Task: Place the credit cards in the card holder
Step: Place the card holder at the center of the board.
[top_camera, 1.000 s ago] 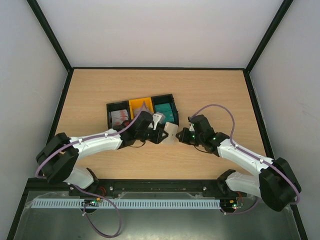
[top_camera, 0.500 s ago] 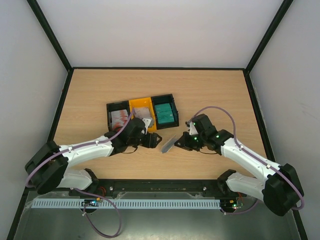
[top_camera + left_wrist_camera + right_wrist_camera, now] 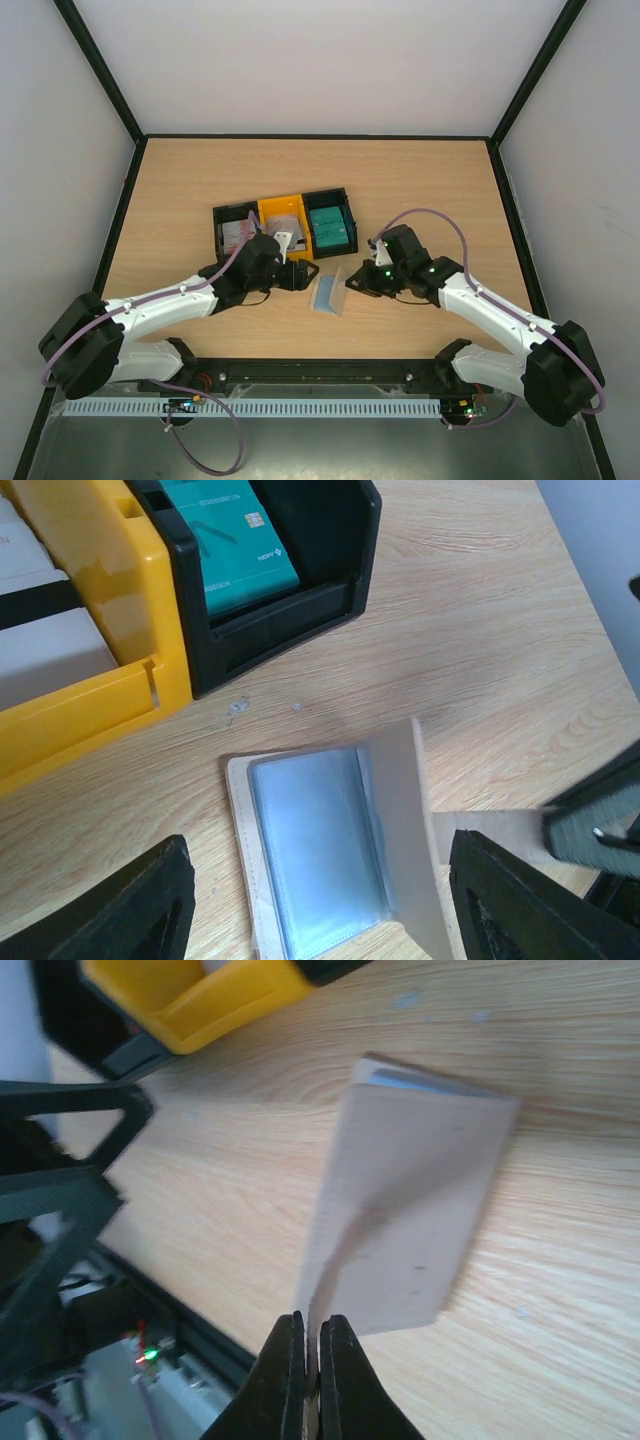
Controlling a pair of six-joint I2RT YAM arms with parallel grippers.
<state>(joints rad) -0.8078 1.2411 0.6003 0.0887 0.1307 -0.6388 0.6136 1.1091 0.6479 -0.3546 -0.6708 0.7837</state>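
Note:
The card holder (image 3: 328, 291) lies open on the table, light blue inside (image 3: 315, 850), its beige flap (image 3: 405, 810) raised. My right gripper (image 3: 310, 1345) is shut on the flap's little tab and holds the flap up; it shows in the top view (image 3: 355, 283). My left gripper (image 3: 318, 885) is open and empty, its jaws wide apart well above the table. The teal card (image 3: 225, 540) lies in the right black tray (image 3: 340, 540). A white-grey card with a dark stripe (image 3: 40, 630) lies in the yellow tray. A red-blotched card (image 3: 238, 235) lies in the left black tray.
The joined black-yellow-black trays (image 3: 214, 222) stand just behind the holder. The yellow tray (image 3: 200, 990) and my left gripper's dark frame (image 3: 60, 1190) show in the right wrist view. Black rails edge the table.
The card holder has gone from upright between both grippers to lying open on the table. My left gripper has drawn back to the left. My right gripper keeps its hold on the tab.

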